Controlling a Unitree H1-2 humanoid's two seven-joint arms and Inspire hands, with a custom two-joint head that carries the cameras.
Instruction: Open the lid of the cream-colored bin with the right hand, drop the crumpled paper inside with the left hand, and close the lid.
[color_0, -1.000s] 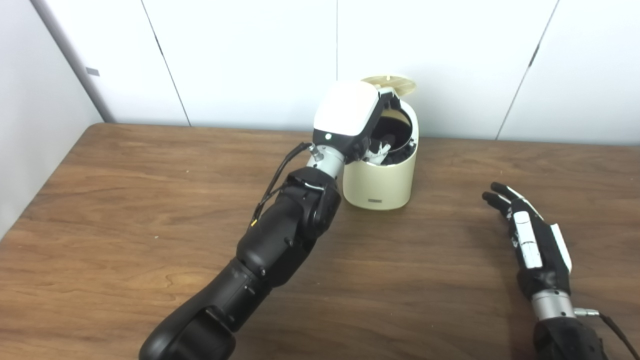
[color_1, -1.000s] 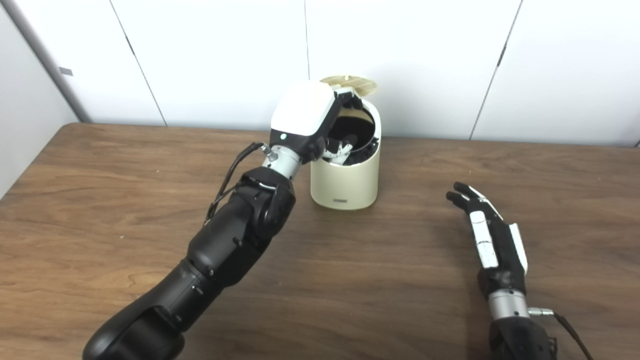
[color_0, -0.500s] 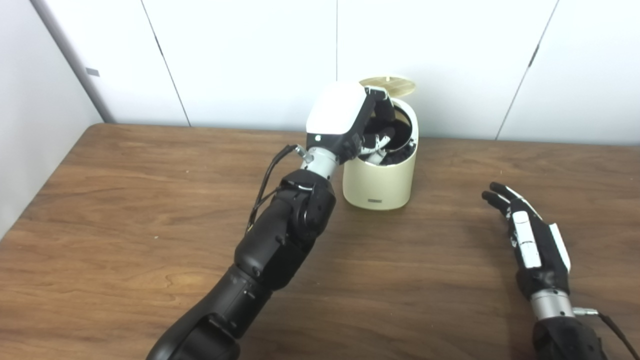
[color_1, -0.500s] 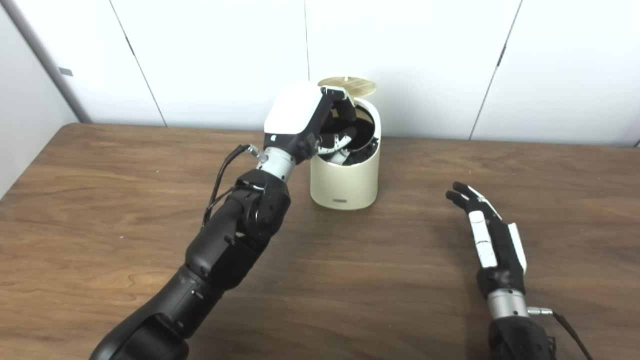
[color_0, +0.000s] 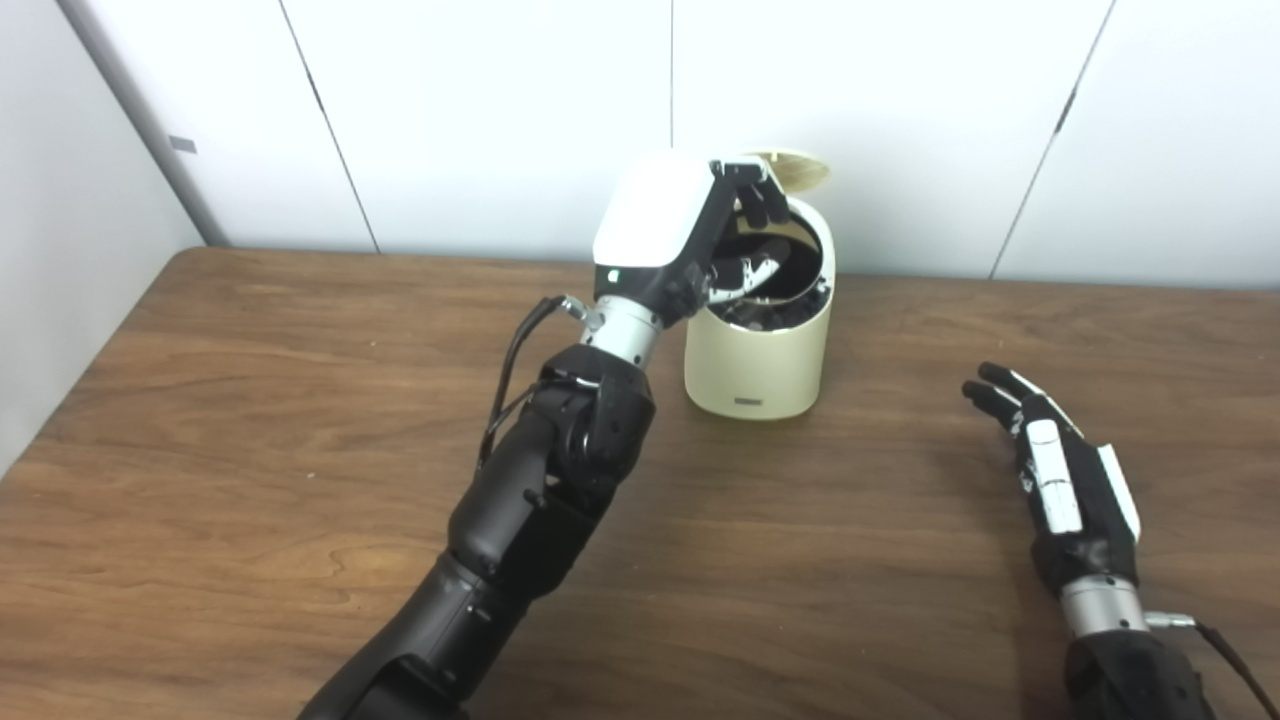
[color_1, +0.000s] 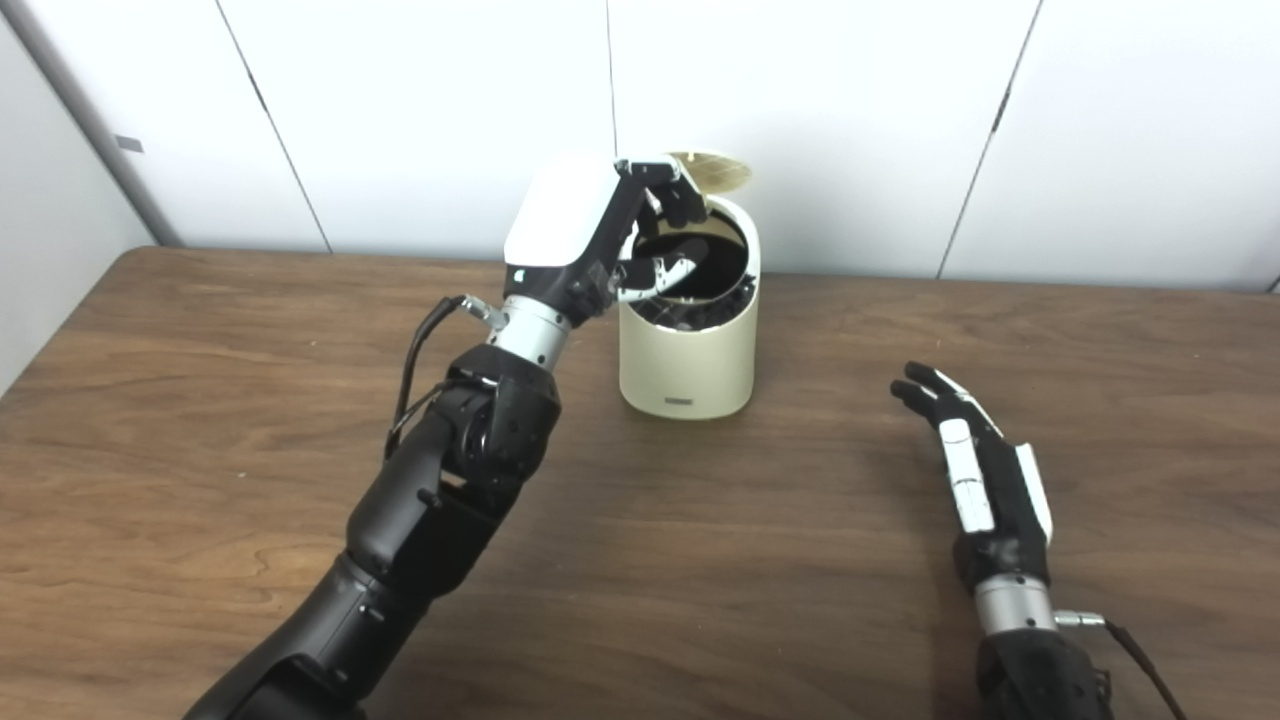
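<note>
Now bin (color_0: 757, 350) standing with lid (color_0: 795, 170) up, contents too dark to tell. Left hand (color_0: 690, 235) hovering over rim, fingers curled, empty. Right hand (color_0: 1060, 480) held on edge above table (color_0: 250, 400), fingers spread.

Brown wooden table (color_0: 250, 400); white panelled wall (color_0: 500, 100) just behind it.

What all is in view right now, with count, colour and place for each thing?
Bin: one, cream, far middle of the table, open.
Lid: one, cream, raised behind the bin's opening.
Crumpled paper: not visible; possibly inside the bin.
Table: one, brown wood, fills the foreground.
Wall panels: white, behind the table.
Left hand: one, black and white, above the bin's near left rim, fingers apart.
Right hand: one, black and white, held on edge above the table, right of the bin, open.
</note>
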